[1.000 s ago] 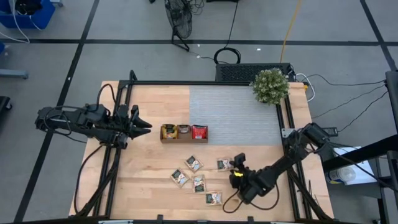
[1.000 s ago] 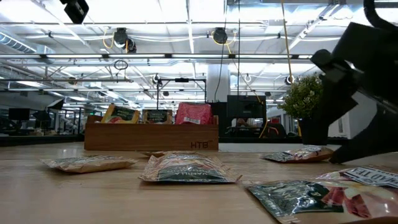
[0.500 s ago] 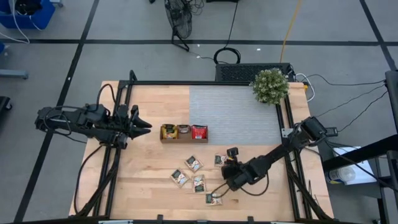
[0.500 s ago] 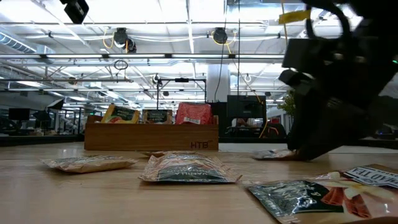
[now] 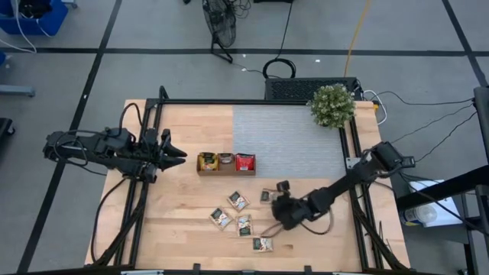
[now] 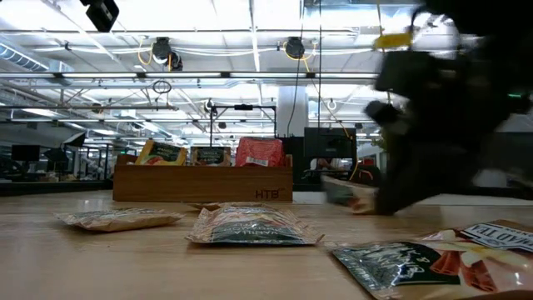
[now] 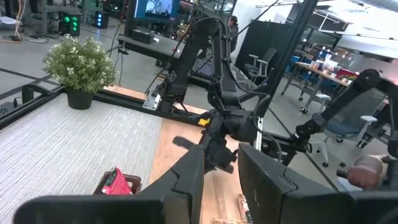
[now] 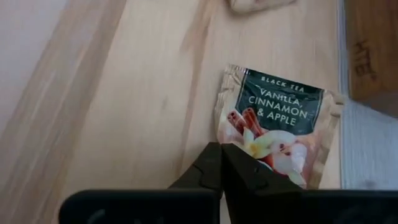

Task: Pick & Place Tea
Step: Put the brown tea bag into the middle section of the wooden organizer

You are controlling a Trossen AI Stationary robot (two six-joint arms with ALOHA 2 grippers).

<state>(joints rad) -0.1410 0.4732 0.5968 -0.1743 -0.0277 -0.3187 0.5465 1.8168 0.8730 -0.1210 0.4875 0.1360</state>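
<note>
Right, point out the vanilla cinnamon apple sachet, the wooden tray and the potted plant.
Vanilla cinnamon apple sachet [image 8: 280, 118], right wrist view, its dark printed label.
Wooden tray [image 6: 202, 183], low view, its front wall.
Potted plant [image 5: 331, 105], high view, its foliage.

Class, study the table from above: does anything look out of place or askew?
Yes: several tea sachets lie scattered at odd angles on the table, outside the wooden tray. The right gripper is shut on one sachet; the left gripper waits near the tray.
</note>
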